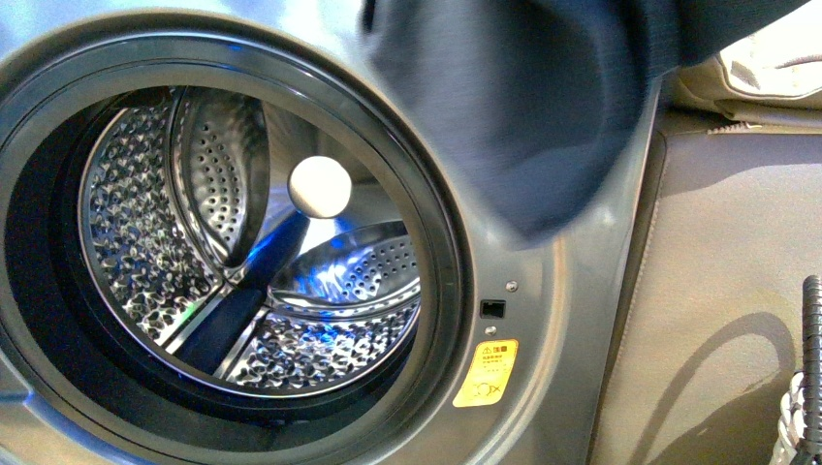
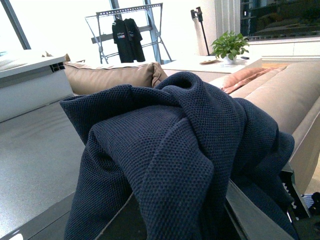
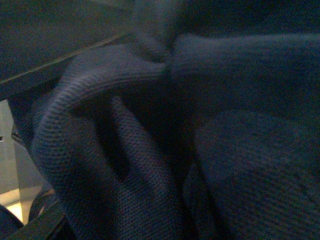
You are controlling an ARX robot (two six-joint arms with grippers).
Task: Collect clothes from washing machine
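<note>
One garment, the clothes (image 1: 528, 107), hangs at the top of the front view, outside the washer (image 1: 572, 320); its dark navy folds cover the upper right of the porthole rim (image 1: 441, 242) and the grey panel beside it; its lowest fold ends above the latch slot (image 1: 492, 309) and the yellow sticker (image 1: 487, 373). Drum (image 1: 145, 242) of perforated steel in plain view through the opening; a pale round shape (image 1: 319, 186) shows near its middle.

Left wrist view: the cloth lies heaped over the left claw (image 2: 292, 197), draped down both sides; only dark edges of the claw show under it at the bottom of the heap; whether its jaws are apart or together cannot be told. Behind the heap: a tan sofa (image 2: 110, 77), a drying rack (image 2: 127, 30) with a black shirt on it, a potted plant (image 2: 230, 45).

Right wrist view: dim; knit cloth fills nearly all of it, bunched into a tight gather near the top; the right claw is buried under the folds, so its state cannot be told either.
</note>
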